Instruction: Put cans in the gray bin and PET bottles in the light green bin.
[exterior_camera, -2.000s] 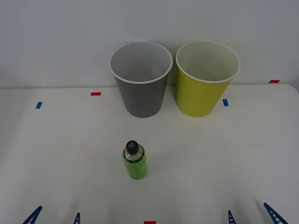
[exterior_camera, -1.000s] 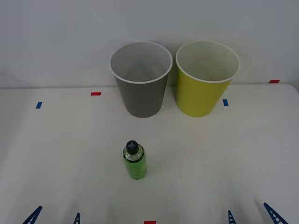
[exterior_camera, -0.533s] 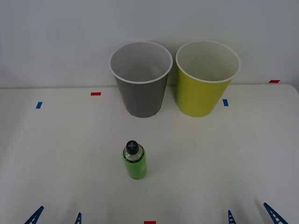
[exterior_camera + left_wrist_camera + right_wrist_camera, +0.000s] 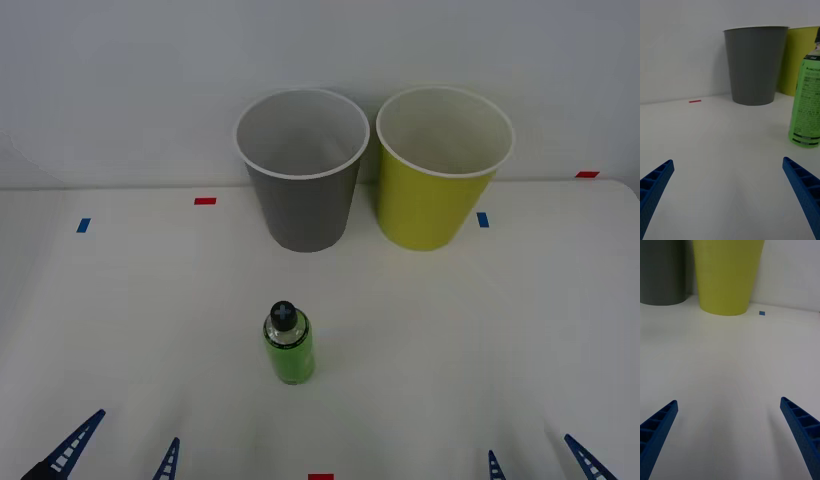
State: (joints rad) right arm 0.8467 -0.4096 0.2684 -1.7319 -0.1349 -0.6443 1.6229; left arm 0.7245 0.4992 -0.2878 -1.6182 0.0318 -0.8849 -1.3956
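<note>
The left hand (image 4: 118, 458), fingers apart, hovers low over the counter (image 4: 480, 330); the bottle (image 4: 288, 345) stands upright ahead, untouched; gray bin (image 4: 303, 170) and green bin (image 4: 440, 168) beyond; right hand (image 4: 540, 458) likewise apart.

the front view looks forward and down from above the arms, taking in the whole table (image 4: 480, 330) up to the back wall, from a fair way off. the left wrist view sits low, just above the tabletop, facing level toward the wall; the bottle (image 4: 807, 99) stands near it, the gray bin (image 4: 752, 65) farther off. the right wrist view is also low but tilted somewhat downward, facing the green bin (image 4: 728, 275). all three views share the two bins; the front (image 4: 289, 345) and left wrist views share the bottle.
</note>
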